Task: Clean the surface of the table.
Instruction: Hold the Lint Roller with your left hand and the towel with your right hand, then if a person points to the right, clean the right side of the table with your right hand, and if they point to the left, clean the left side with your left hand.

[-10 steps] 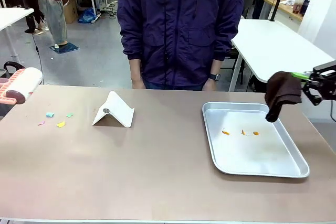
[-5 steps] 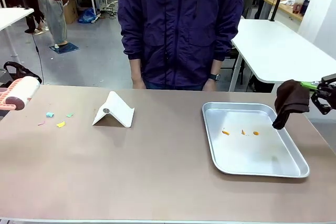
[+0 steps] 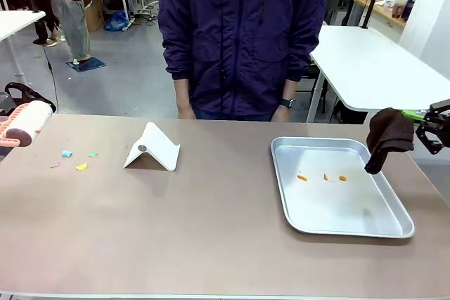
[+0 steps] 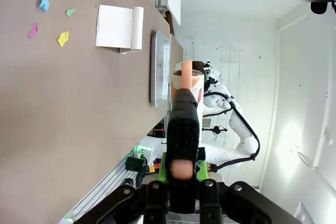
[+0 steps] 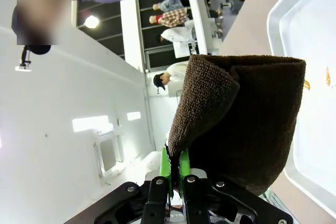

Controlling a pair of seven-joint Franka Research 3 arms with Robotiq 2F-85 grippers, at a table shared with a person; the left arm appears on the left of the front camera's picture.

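Note:
The brownish-tan table (image 3: pixel 211 233) carries a few coloured paper scraps (image 3: pixel 76 160) near its left end. A lint roller (image 3: pixel 27 121) with a pink handle hovers over the table's left edge. In the left wrist view my left gripper (image 4: pixel 182 169) is shut on the lint roller's handle (image 4: pixel 182 129), above the table (image 4: pixel 58 108) and the scraps (image 4: pixel 50 20). My right gripper (image 3: pixel 409 114) is shut on a dark brown cloth (image 3: pixel 387 136), which hangs past the tray's right rim. The right wrist view shows that gripper (image 5: pixel 176 167) pinching the cloth (image 5: pixel 247 124).
A shiny metal tray (image 3: pixel 337 209) with small orange bits (image 3: pixel 323 177) lies on the right half of the table. A white folded stand (image 3: pixel 153 147) sits left of centre. A person in a dark jacket (image 3: pixel 239 33) stands at the far edge. White tables stand behind.
My right gripper has carried the brown cloth to the right, off the tray's corner. The lint roller has drawn back slightly to the left. Over the last half second almost nothing moved.

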